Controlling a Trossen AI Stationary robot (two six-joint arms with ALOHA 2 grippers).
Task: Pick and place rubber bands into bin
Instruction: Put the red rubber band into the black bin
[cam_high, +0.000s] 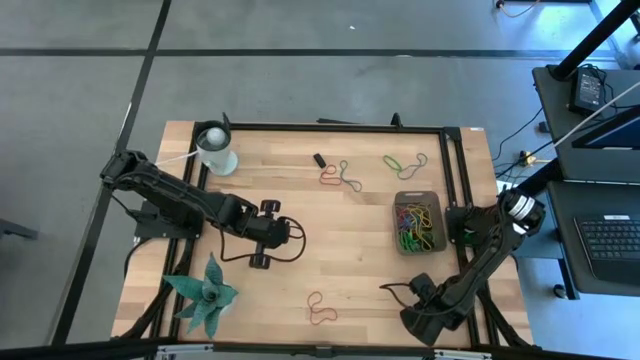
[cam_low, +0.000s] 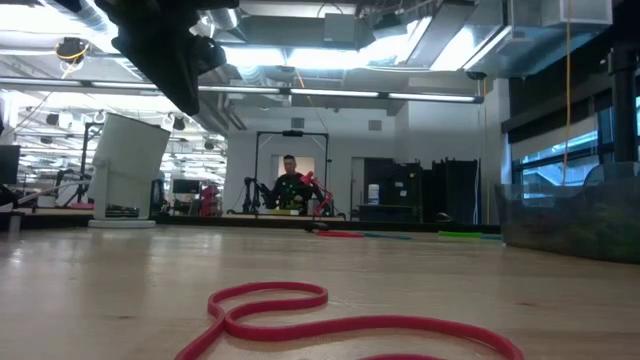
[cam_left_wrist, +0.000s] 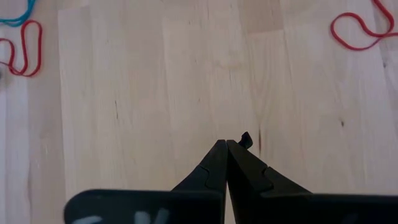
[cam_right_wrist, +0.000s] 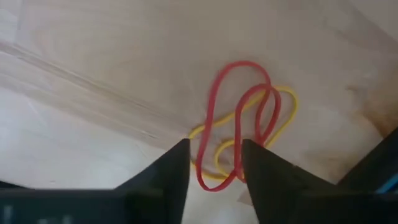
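Note:
Rubber bands lie scattered on the wooden table. A red and a yellow band (cam_high: 320, 308) lie looped together near the table's near edge and show large in the right wrist view (cam_right_wrist: 245, 124). My right gripper (cam_high: 392, 290) (cam_right_wrist: 214, 146) is partly open over them, pointing at them. More red and green bands (cam_high: 338, 176) and a green pair (cam_high: 402, 162) lie toward the far edge. The dark grey bin (cam_high: 418, 198) holds several bands. My left gripper (cam_high: 296, 234) (cam_left_wrist: 227, 146) is shut over bare wood at mid table.
A white cup (cam_high: 216, 150) stands at the far left corner, and a green plant figure (cam_high: 205, 295) at the near left. A small black oblong piece (cam_high: 319, 159) lies near the far bands. A black frame (cam_high: 455, 170) borders the table. Bare wood lies between the grippers.

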